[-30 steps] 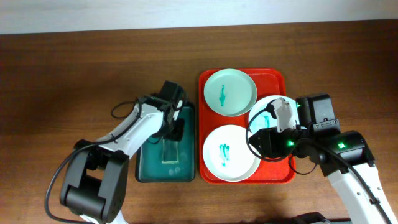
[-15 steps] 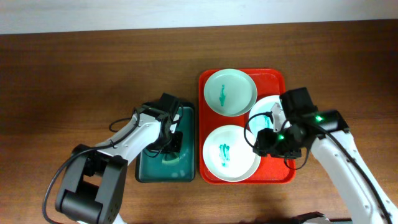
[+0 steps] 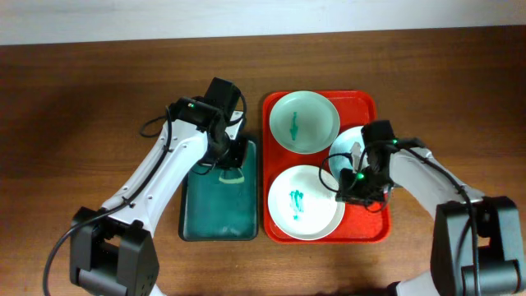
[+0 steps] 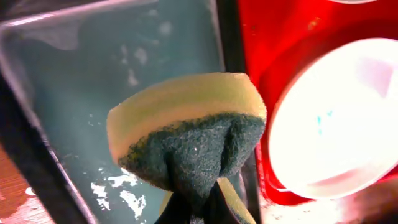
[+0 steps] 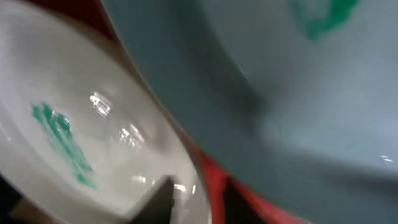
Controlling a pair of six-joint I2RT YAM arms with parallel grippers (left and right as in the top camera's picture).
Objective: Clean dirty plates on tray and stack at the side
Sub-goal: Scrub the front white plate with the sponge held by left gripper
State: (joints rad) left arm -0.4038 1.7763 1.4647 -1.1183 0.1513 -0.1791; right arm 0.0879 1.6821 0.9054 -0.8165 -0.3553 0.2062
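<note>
Three dirty plates lie on the red tray (image 3: 371, 224): a far one (image 3: 304, 122), a right one (image 3: 352, 146) partly under my right arm, and a near one (image 3: 302, 204), all with teal smears. My right gripper (image 3: 349, 186) sits at the near plate's right rim. In the right wrist view its fingers (image 5: 160, 198) straddle that plate's (image 5: 68, 118) rim and close on it, with the right plate (image 5: 286, 93) beside. My left gripper (image 3: 231, 158) (image 4: 199, 202) is shut on a yellow sponge with a dark green scouring face (image 4: 186, 124), held over the basin.
The dark green basin (image 3: 215, 212) stands left of the tray, holding shallow water (image 4: 93, 93). Its right wall runs next to the tray's left rim (image 4: 261, 37). Bare wooden table (image 3: 99, 99) lies around both, with a pale wall edge at the far side.
My left gripper came down on the sponge in the basin, shut on it and lifted it toward the basin's far end. My right gripper dropped to the near plate's rim and closed.
</note>
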